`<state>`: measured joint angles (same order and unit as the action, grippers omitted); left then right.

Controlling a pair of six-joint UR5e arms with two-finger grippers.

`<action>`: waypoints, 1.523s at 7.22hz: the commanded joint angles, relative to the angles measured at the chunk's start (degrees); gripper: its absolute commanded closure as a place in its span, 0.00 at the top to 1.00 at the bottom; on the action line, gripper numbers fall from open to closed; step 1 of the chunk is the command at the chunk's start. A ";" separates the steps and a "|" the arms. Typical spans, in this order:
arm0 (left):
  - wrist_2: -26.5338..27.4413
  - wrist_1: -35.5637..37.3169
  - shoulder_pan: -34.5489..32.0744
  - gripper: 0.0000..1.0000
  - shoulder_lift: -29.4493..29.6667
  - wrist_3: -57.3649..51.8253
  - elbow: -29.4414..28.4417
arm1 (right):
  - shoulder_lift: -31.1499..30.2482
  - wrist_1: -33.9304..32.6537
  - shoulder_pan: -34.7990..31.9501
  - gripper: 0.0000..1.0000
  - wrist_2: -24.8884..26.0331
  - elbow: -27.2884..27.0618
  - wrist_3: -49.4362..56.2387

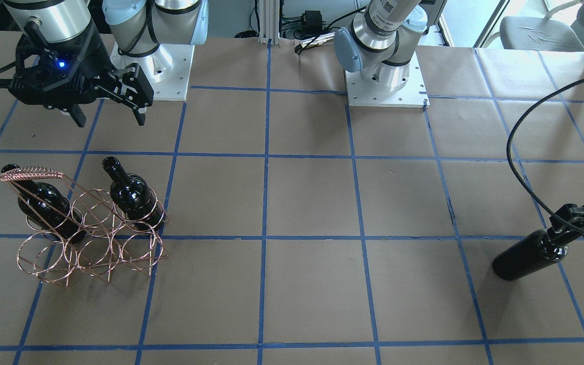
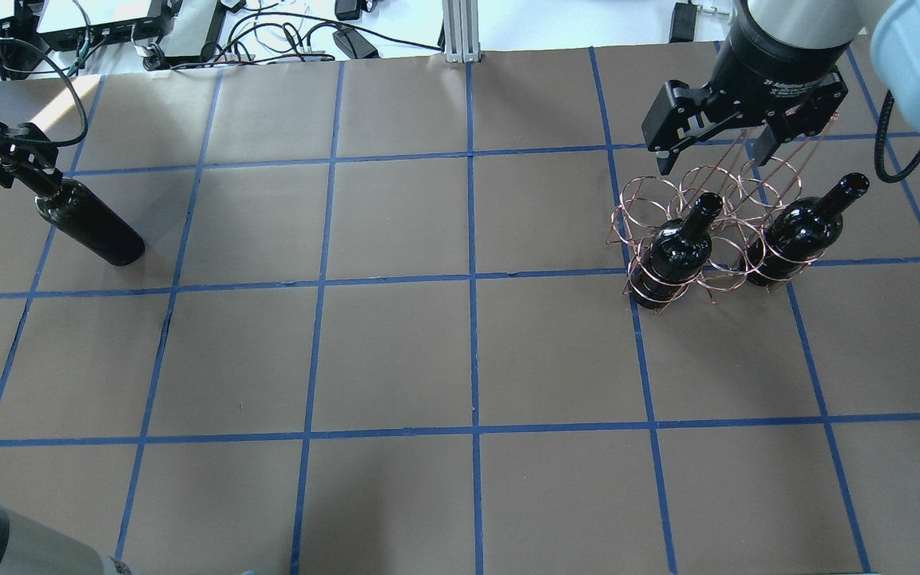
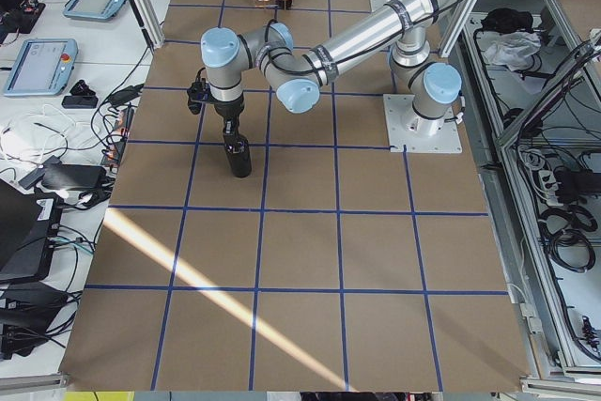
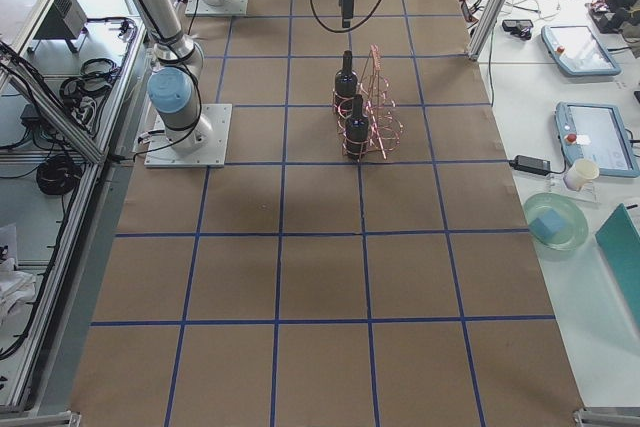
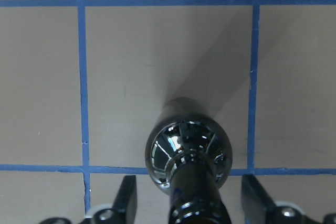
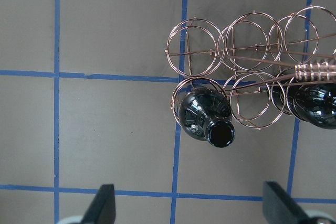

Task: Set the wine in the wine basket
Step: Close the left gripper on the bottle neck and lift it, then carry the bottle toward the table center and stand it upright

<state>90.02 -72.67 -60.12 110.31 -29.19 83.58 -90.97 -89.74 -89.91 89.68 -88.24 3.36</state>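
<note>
A glossy black wine bottle (image 1: 525, 258) stands on the table on my left side, also in the overhead view (image 2: 97, 228) and the left wrist view (image 5: 186, 153). My left gripper (image 5: 189, 203) is open, with its fingers either side of the bottle's neck and a gap on both sides. The copper wire wine basket (image 1: 31, 174) stands on my right side (image 2: 637, 209) with two black bottles (image 1: 132, 195) (image 1: 43, 200) upright in its rings. My right gripper (image 1: 108, 115) is open and empty, above the basket and towards my base from it (image 6: 191, 208).
The brown paper table carries a blue tape grid. The two arm bases (image 1: 386, 83) (image 1: 157, 71) are bolted on at my edge. Side benches hold tablets (image 4: 590, 137) and a bowl (image 4: 552, 219). A black cable (image 1: 512, 152) loops from the left arm.
</note>
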 commanded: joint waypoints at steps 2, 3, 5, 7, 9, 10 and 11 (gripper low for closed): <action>-0.02 -0.19 0.00 0.00 -1.15 -0.16 0.00 | 0.00 0.00 0.00 1.00 0.05 -0.09 -0.02; 0.06 -0.63 0.00 0.00 -1.41 -0.16 0.00 | 0.00 0.00 0.00 1.00 0.05 -0.09 -0.02; 0.06 -2.55 -0.53 0.00 -3.25 0.27 1.04 | 0.00 0.00 0.00 1.00 0.05 -0.09 0.07; 0.07 -9.39 -0.79 0.00 -6.84 0.54 2.10 | 0.00 0.00 0.00 1.00 0.05 0.00 0.07; -2.73 -11.09 -1.92 0.00 -13.51 4.38 11.29 | 0.00 0.00 0.00 1.00 0.05 -0.09 0.07; -2.40 -11.09 -5.59 0.00 -16.85 9.02 14.21 | 0.00 0.00 0.00 1.00 0.05 -0.09 -0.02; -1.87 -11.18 -10.93 0.00 -19.49 16.98 15.46 | 0.00 0.00 0.00 1.00 0.05 -0.09 -0.02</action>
<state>87.85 -83.66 -65.59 94.52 -20.22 96.36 -90.98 -89.74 -89.91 89.73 -88.33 3.36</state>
